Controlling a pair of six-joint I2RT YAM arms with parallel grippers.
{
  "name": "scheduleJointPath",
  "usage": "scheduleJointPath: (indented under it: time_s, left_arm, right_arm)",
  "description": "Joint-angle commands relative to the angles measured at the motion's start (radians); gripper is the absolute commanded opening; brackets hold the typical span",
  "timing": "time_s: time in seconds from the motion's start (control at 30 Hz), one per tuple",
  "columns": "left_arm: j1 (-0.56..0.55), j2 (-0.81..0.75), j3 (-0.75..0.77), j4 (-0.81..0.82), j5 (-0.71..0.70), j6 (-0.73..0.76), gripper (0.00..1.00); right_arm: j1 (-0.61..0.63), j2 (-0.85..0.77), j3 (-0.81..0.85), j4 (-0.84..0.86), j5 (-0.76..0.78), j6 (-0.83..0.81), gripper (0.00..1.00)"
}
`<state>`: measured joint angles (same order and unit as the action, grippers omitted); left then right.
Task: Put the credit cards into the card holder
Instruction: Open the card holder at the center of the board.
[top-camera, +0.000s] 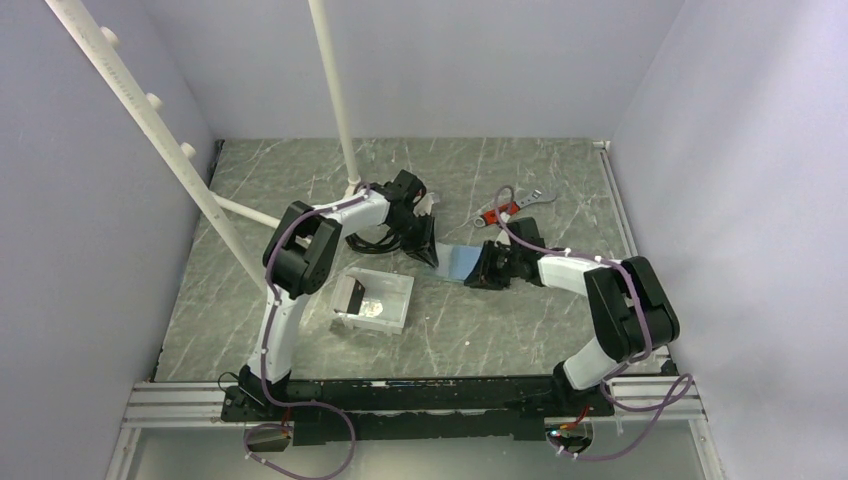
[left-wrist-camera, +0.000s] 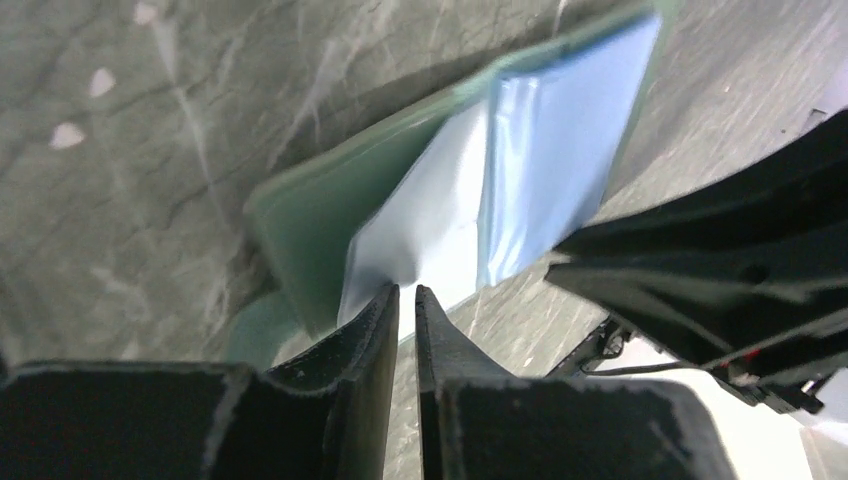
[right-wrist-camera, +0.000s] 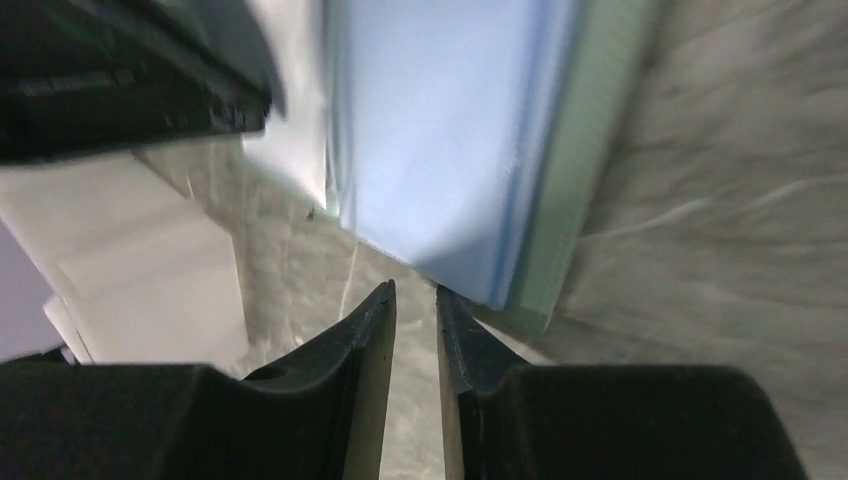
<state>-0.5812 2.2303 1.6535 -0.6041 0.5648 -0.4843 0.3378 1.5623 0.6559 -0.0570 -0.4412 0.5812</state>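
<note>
Tray (top-camera: 396, 290), one, white, sits nearest on the desk (top-camera: 520, 320), with one dark card (top-camera: 349, 293) leaning inside. Beyond it, mid-desk, one card holder (top-camera: 459, 262) is open, grey-green with pale blue pockets. The left end effector (left-wrist-camera: 404, 295) is nearly together at a pocket edge, grip unclear. The right end effector (right-wrist-camera: 415, 292) is slightly apart, empty. Farthest lies one red-handled wrench (top-camera: 512, 208).

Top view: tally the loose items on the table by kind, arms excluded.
card holder: 1
white tray: 1
wrench: 1
coiled black cable: 1
Total: 4
What lies in the tray is not counted.
</note>
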Motion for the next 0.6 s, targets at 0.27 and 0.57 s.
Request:
scheduleJointPath:
  time_s: [0.27, 0.57]
  left_arm:
    - [-0.017, 0.105, 0.053, 0.103, 0.101, -0.081, 0.19]
    - [0.007, 0.016, -0.002, 0.135, 0.121, -0.102, 0.25]
  right_arm:
    - [-0.151, 0.032, 0.12, -0.057, 0.144, -0.143, 0.27]
    - [-0.07, -0.022, 0.17, -0.001, -0.039, -0.095, 0.38]
